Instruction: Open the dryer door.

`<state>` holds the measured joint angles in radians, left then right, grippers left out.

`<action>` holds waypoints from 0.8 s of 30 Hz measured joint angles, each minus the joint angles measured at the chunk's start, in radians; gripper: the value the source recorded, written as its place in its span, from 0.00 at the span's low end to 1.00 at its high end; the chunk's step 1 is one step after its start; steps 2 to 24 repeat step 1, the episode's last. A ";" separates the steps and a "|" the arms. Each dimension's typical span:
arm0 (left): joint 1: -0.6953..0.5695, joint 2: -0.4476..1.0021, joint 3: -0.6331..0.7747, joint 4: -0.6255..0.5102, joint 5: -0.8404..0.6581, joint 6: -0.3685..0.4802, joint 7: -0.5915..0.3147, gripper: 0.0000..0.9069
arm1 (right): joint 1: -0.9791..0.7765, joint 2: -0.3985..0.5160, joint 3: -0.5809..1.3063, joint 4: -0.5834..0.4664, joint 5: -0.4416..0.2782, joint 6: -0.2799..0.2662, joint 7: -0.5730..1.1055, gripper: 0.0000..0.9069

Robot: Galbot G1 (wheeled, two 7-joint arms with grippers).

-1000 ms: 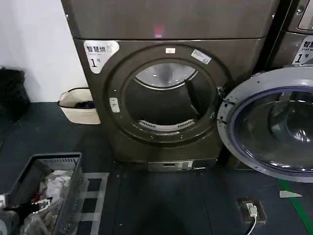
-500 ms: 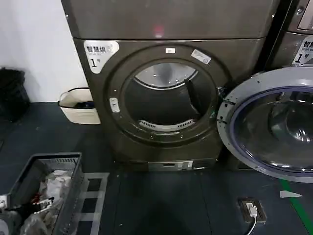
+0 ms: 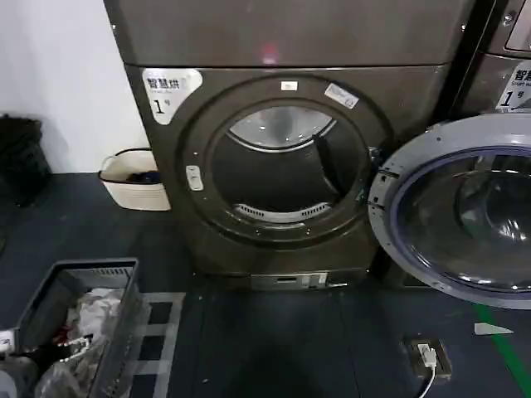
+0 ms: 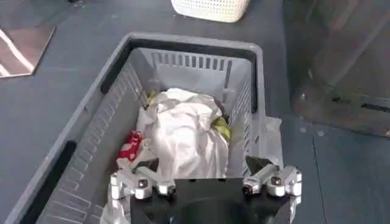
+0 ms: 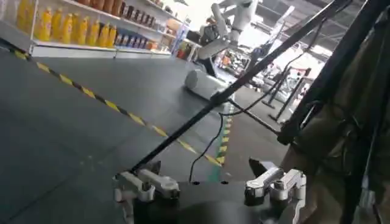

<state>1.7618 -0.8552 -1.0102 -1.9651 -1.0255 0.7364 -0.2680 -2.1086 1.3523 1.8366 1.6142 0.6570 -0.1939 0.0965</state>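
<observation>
The dryer door stood swung fully open at the right of the head view, hinged at the machine's right edge, its grey plastic inner face and dark bulging glass turned toward the camera. Its far side ran past the right edge of the frame.

The dryer, dark bronze, filled the upper centre. Its round opening was exposed, with the metal drum visible inside and a slotted grille along the lower lip. A white label with the numeral 1 sat at the upper left of the front panel. A second machine stood at the upper right corner.

A cream laundry tub sat on the dark floor against the white wall, left of the dryer. A grey slatted basket sat at the lower left, holding crumpled white cloth with bits of red and yellow-green beside it.

Left gripper: at the bottom of the left wrist view, hovering above the basket; jaws spread wide, holding nothing.

Right gripper: at the bottom of the right wrist view, facing out across open floor with a yellow-and-black floor stripe and stocked shelves at the upper left; jaws spread wide, holding nothing.
</observation>
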 joint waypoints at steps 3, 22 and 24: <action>-0.001 0.000 0.000 0.000 0.001 0.000 0.000 1.00 | 0.000 0.000 0.000 -0.001 -0.001 -0.001 0.000 1.00; -0.001 0.000 0.000 0.000 0.001 0.000 0.000 1.00 | 0.000 0.000 0.000 -0.001 -0.001 -0.001 0.000 1.00; -0.001 0.000 0.000 0.000 0.001 0.000 0.000 1.00 | 0.000 0.000 0.000 -0.001 -0.001 -0.001 0.000 1.00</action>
